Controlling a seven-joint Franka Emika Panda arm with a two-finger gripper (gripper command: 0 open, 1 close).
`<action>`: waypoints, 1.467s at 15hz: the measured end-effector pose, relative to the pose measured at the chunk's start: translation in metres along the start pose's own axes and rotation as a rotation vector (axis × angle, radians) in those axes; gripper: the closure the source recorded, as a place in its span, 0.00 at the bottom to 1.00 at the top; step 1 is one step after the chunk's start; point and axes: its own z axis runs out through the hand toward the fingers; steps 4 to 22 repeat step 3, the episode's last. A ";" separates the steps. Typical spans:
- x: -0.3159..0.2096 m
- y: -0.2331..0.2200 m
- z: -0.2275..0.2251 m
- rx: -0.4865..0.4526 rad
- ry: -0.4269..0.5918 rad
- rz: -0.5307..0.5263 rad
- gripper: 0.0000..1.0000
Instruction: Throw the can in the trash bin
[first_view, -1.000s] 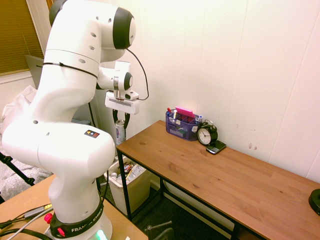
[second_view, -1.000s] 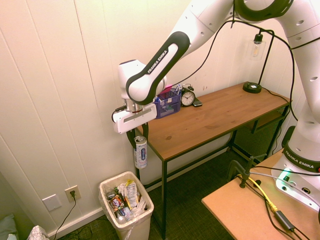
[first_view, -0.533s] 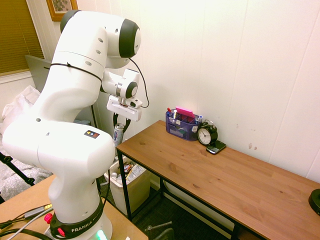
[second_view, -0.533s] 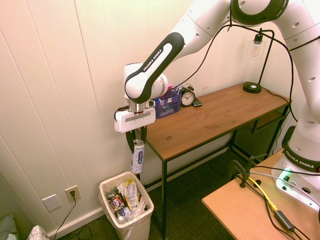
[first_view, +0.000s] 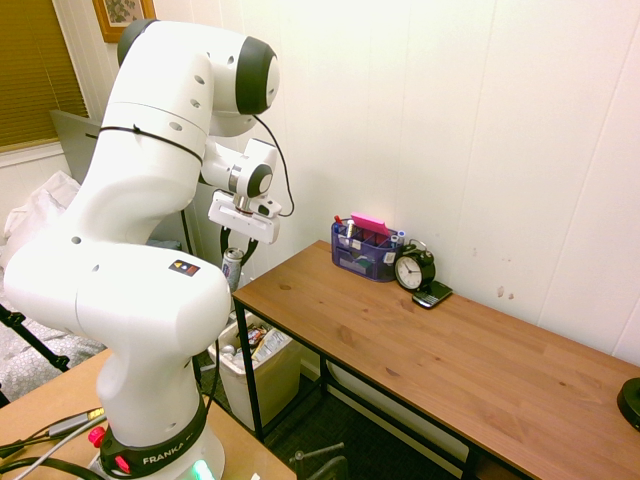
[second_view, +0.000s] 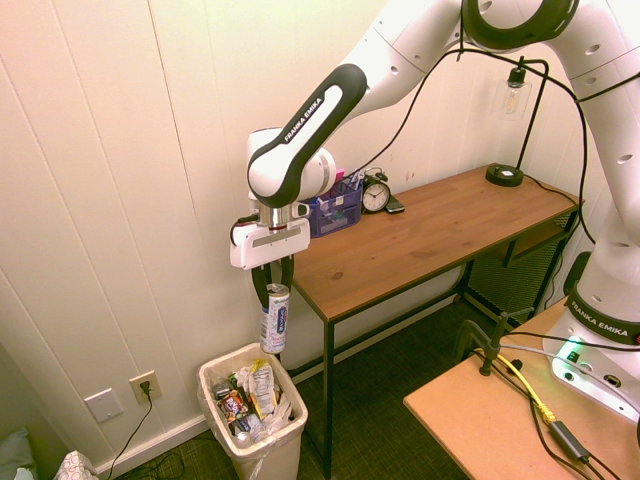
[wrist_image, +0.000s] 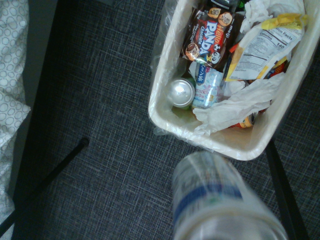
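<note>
A tall slim silver-white can (second_view: 274, 318) hangs upright in the air beside the desk's left end, with my gripper (second_view: 273, 291) shut on its top. In the first exterior view only the can (first_view: 231, 268) top shows below the gripper (first_view: 235, 249), behind the arm. The cream-white trash bin (second_view: 280, 448) stands on the floor below and slightly left of the can, full of colourful wrappers. Close up in the wrist view, the blurred can (wrist_image: 215, 200) fills the lower edge, with the trash bin (wrist_image: 165, 115) rim just beyond it.
The wooden desk (second_view: 430, 235) stands right of the can, bearing a blue-purple mesh organiser (first_view: 364, 252), a black alarm clock (first_view: 413, 268) and a black lamp base (second_view: 503, 176). White panelled wall runs behind. Another can (wrist_image: 180, 92) lies inside the bin. Dark carpet surrounds it.
The arm has carried the can leftwards, away from the desk edge and slightly down, bringing it nearer over the bin. The grip is unchanged.
</note>
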 end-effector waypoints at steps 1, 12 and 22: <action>0.000 -0.001 -0.003 0.008 -0.003 0.000 0.00; -0.001 -0.002 -0.010 0.021 -0.001 -0.003 0.00; -0.001 -0.002 -0.010 0.021 -0.001 -0.003 0.00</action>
